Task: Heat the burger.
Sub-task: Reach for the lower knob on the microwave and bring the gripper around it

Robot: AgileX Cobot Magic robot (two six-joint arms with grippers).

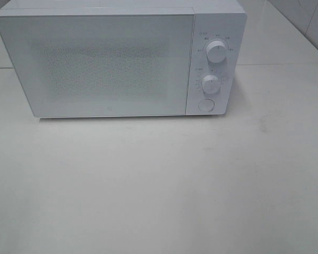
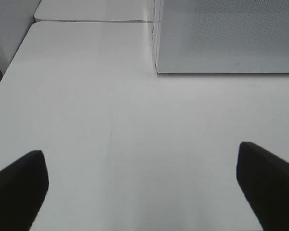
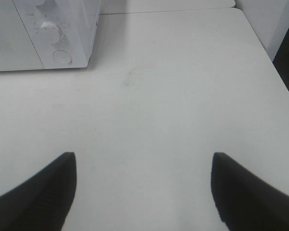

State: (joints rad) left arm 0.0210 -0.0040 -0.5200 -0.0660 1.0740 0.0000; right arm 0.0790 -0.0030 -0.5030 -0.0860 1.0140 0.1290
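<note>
The burger is out of view in every frame. A white microwave [image 1: 116, 61] stands at the back of the white table with its door shut; it also shows in the left wrist view [image 2: 226, 36] and the right wrist view [image 3: 43, 33]. It has two dials [image 1: 217, 50] [image 1: 210, 84] and a round button [image 1: 205, 105] on its right panel. My left gripper [image 2: 142, 180] is open and empty above bare table, in front of the microwave's left corner. My right gripper [image 3: 142, 185] is open and empty above bare table, to the right front of the microwave. Neither gripper shows in the exterior high view.
The white table [image 1: 159, 180] stretches in front of the microwave. Its left edge [image 2: 9, 67] and right edge [image 3: 274, 67] show in the wrist views. A seam to a second table surface runs behind [image 1: 286, 64].
</note>
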